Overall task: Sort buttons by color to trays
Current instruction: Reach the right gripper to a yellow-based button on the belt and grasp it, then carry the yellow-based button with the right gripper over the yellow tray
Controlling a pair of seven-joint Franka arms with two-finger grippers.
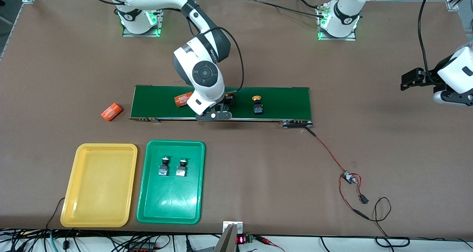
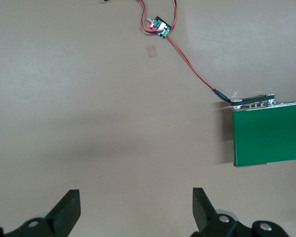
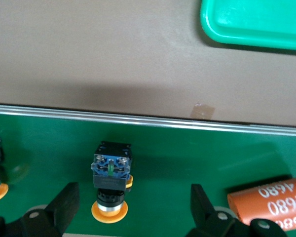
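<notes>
Buttons are half sorted, we think. Going left to right in the front view, we see the yellow tray (image 1: 99,185) with nothing in it, then the green tray (image 1: 170,181) with two green buttons (image 1: 172,166) lying inside. Two yellow buttons are on the belt (image 1: 288,102). One yellow button (image 3: 110,185) sits under our right gripper (image 3: 130,205), fingers spread wide around it. The other yellow button (image 1: 257,105) lies beside it, with bare belt around. An orange cylinder (image 3: 271,205) sits close. Our left gripper (image 2: 135,210) waits over bare table, fingers spread too.
</notes>
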